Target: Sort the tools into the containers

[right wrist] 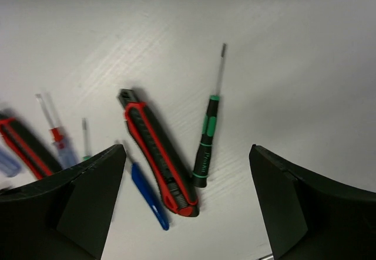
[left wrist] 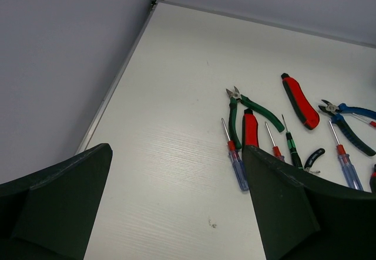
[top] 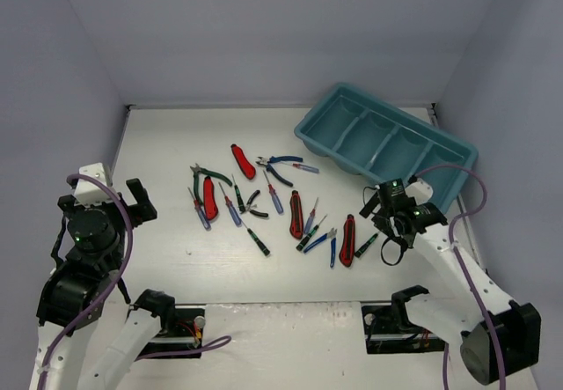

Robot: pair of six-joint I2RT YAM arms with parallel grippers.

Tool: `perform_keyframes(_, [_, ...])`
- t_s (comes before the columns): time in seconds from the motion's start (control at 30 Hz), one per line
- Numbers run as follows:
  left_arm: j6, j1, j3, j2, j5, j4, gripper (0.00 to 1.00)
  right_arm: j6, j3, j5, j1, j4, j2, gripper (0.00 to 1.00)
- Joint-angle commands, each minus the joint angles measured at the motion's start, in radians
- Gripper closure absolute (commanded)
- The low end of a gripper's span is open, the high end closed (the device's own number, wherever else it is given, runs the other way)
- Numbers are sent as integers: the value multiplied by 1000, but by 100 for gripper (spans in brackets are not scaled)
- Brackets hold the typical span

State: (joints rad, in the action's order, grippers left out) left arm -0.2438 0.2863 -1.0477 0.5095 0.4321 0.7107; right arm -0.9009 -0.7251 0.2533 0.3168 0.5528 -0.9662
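Two hands spread wide, left hand [left wrist: 176,148] over open table [left wrist: 170,95] by the left edge, right hand [right wrist: 185,154] above red knife [right wrist: 158,151] and green screwdriver [right wrist: 207,137], tray [top: 327,148] far right.

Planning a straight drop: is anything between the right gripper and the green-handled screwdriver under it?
Nothing visible does. The open right gripper hangs over the green-handled screwdriver; a red knife lies close beside its handle, not across it.
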Motion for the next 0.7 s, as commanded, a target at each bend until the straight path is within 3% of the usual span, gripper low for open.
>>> perform_keyframes(0.0, [-17,4,-51,9,22,-34,8,-155,45,31,8,22,-98,22])
perform_keyframes(0.1, [-15,4,-56,11,13,-34,8,-178,71,40,7,4,-141,31])
perform_keyframes(0.6, [-6,4,-40,-8,9,-29,8,-222,194,-41,5,-169,-264,52])
perform_keyframes(0.67, [-12,3,-38,-7,0,-28,8,-221,192,-36,5,-170,-267,60])
